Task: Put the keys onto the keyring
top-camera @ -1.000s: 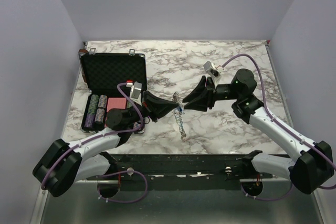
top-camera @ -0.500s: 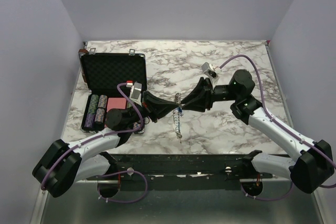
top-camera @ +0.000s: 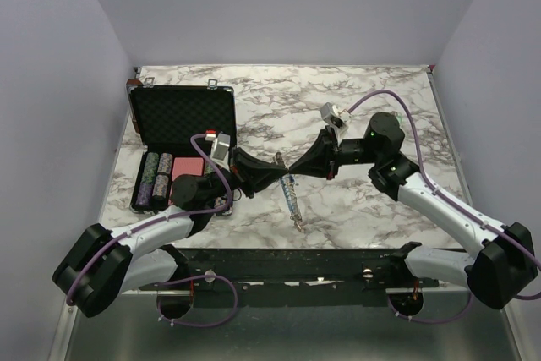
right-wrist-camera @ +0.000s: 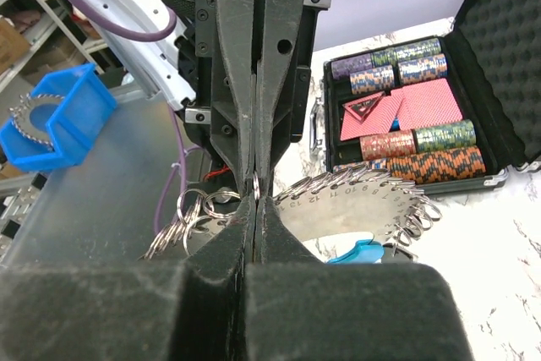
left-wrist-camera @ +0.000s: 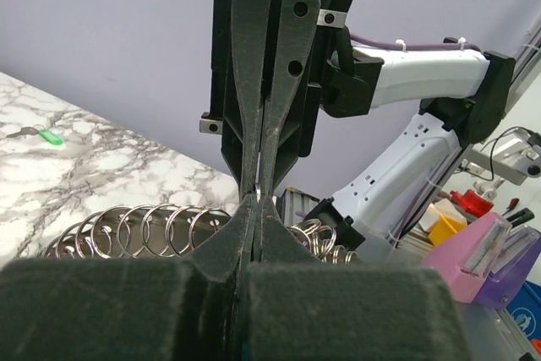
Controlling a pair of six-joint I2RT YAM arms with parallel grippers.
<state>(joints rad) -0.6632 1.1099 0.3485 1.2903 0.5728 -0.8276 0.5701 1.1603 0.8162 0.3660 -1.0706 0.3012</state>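
The keyring [top-camera: 290, 188] is a long grey metal strip with a row of split rings; it hangs tilted between the two gripper tips. My left gripper [top-camera: 282, 174] and right gripper [top-camera: 292, 170] meet tip to tip, both shut on one small ring of it. The ring shows between the left gripper [left-wrist-camera: 258, 199] tips and between the right gripper [right-wrist-camera: 255, 200] tips. The numbered strip [right-wrist-camera: 372, 207] carries a blue key head [right-wrist-camera: 359, 253] below it. A green key [left-wrist-camera: 51, 136] lies alone on the marble. The red key is not visible.
An open black foam-lined case [top-camera: 182, 118] stands at the left, with poker chips [top-camera: 157, 178] and pink cards in its tray; it also shows in the right wrist view [right-wrist-camera: 507, 57]. A blue bin [right-wrist-camera: 59, 120] sits off the table.
The right gripper has shifted left and slightly down against the left one. The keyring has swung, with its lower end now pointing to the right. The right gripper has closed; the left one is still shut.
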